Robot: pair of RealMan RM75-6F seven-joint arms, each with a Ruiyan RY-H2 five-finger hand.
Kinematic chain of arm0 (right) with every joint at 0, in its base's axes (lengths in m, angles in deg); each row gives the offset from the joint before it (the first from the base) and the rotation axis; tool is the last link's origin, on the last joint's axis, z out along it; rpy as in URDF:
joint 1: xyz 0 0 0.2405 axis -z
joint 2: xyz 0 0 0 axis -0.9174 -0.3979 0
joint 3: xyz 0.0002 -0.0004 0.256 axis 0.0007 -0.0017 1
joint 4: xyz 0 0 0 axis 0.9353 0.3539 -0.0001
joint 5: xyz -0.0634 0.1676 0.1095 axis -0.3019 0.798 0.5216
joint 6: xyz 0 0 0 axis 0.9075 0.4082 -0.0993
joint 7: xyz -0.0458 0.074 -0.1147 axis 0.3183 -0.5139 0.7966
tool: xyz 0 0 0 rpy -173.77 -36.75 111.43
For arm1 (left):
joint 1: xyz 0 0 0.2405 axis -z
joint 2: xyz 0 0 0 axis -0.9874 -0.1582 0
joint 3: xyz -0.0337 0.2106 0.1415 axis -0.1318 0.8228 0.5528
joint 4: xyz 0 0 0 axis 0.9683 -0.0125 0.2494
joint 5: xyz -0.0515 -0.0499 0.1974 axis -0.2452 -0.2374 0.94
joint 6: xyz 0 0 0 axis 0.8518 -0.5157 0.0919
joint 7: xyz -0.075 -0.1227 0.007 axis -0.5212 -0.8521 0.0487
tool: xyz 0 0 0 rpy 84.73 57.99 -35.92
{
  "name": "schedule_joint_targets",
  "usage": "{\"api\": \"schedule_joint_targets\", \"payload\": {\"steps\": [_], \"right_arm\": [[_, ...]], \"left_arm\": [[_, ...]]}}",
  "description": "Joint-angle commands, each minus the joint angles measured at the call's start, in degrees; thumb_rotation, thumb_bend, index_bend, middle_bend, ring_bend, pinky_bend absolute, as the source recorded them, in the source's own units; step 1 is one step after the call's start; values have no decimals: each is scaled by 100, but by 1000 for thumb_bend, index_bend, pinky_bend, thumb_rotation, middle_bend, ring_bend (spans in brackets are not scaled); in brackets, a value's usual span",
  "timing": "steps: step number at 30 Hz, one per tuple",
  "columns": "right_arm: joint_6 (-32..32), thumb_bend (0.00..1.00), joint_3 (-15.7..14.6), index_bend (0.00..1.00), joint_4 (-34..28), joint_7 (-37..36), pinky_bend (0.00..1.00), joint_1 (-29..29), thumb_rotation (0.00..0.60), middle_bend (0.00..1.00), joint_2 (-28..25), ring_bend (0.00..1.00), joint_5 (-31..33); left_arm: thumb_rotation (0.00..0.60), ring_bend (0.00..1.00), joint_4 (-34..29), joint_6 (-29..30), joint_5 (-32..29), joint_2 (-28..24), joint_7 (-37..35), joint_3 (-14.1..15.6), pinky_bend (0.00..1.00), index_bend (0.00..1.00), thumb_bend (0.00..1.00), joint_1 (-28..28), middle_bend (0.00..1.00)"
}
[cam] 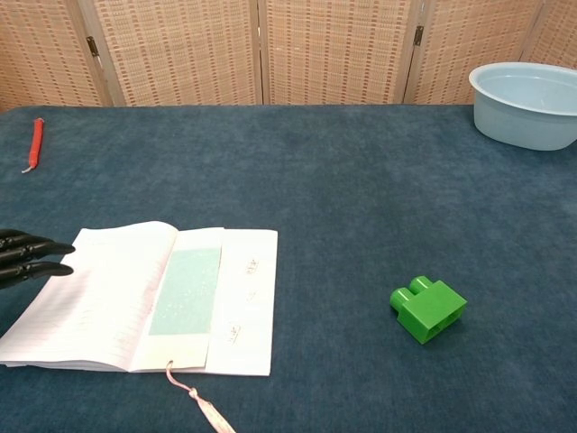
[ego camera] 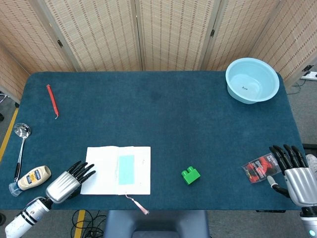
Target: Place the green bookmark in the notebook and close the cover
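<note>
Our left hand (ego camera: 67,181) sits low at the table's front-left corner, fingers spread and holding nothing, the fingertips (cam: 50,257) just over the left edge of the notebook (ego camera: 117,170). We can't really tell from either view whether they touch the page or just hang above it. Our right hand (ego camera: 292,171) is way over at the front-right edge, fingers also apart and empty, next to a small red-and-black packet (ego camera: 258,168).

Progress-wise, we'd say the first half is done: the green bookmark (cam: 186,290) already lies flat on the open notebook, near the middle, running front to back. What's left is the cover, which isn't closed yet. The left-hand pages bulge up a little near the spine, so that's probably the side to flip over.

The notebook itself looks thin and floppy, lined white pages, with a pink ribbon tassel (cam: 200,404) trailing off its front edge.

Further out: a green toy brick (ego camera: 190,175) right of the notebook, a mayonnaise bottle (ego camera: 29,179) and ladle (ego camera: 20,144) along the left edge.
</note>
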Motion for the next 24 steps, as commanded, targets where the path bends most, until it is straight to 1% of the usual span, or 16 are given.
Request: {"api": "schedule_joint_targets", "payload": {"steps": [1, 10, 21, 24], "right_arm": [[-7, 224, -3, 106, -9, 15, 51, -7, 600, 119, 1, 1, -8], [2, 224, -4, 106, -38, 49, 51, -4, 600, 119, -4, 1, 7], [66, 224, -5, 106, -62, 62, 51, 38, 600, 119, -27, 1, 30], [68, 224, -3, 106, -65, 66, 51, 37, 600, 119, -24, 1, 30]], "left_arm": [[600, 0, 61, -36, 9, 46, -32, -3, 124, 72, 260, -27, 0], [600, 0, 216, -24, 157, 330, -185, -24, 124, 69, 260, -21, 0], [600, 0, 455, 82, 220, 643, -475, -148, 124, 73, 260, 47, 0], [600, 0, 564, 232, 212, 751, -620, -212, 124, 88, 259, 27, 0]]}}
